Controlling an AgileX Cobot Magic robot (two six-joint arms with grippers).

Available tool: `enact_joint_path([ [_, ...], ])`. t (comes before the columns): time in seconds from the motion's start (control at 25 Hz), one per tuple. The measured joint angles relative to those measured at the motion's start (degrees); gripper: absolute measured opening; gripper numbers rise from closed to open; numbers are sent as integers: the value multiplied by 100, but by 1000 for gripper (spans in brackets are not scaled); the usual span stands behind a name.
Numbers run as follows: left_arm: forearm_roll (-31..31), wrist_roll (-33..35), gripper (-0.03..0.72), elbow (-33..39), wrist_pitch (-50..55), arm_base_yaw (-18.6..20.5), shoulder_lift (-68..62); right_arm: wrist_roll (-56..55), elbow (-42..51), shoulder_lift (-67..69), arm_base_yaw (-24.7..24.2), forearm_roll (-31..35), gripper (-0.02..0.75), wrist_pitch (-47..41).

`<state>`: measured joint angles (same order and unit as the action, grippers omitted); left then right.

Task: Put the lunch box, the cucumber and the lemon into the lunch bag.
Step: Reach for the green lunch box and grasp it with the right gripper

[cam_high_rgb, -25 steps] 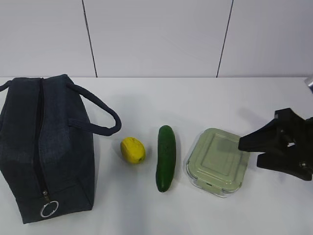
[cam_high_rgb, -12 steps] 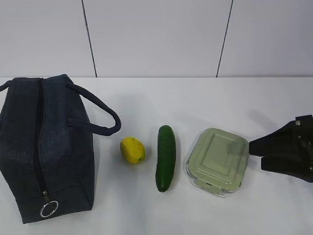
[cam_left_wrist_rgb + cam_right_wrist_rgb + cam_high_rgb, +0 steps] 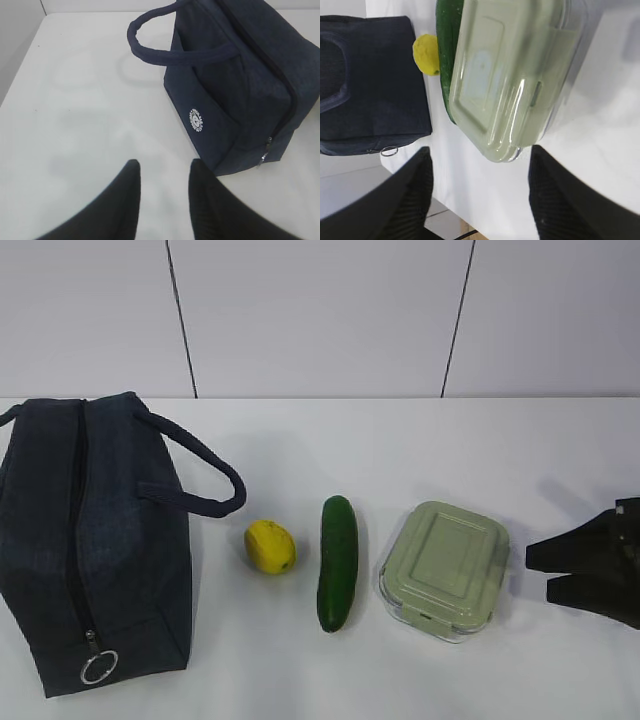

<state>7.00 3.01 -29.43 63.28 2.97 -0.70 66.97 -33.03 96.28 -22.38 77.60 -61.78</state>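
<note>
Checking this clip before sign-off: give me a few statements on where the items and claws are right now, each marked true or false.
1. The lunch bag is zipped shut. True.
2. The lemon lies inside the bag. False: it sits on the table between the bag and the cucumber.
3. The right claw grips the lunch box. False: it is open and clear of the box, to its right.
4. The cucumber lies between the lemon and the lunch box. True.
5. The left claw holds a bag handle. False: it is open over bare table, holding nothing.

the right hand [image 3: 538, 572] and the lunch bag [image 3: 90, 540] are cut off by the exterior view's edges.
</note>
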Motion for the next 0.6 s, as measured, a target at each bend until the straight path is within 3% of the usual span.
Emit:
enact_joint_path([
  [0.08, 0, 0, 239, 0, 0, 0, 0, 304, 0, 218, -13, 206, 465, -101],
  [0.16, 0, 0, 239, 0, 0, 0, 0, 593, -4, 328, -13, 379, 441, -131],
  [0.6, 0, 0, 239, 0, 0, 0, 0, 819, -17, 369, -13, 241, 431, -68],
])
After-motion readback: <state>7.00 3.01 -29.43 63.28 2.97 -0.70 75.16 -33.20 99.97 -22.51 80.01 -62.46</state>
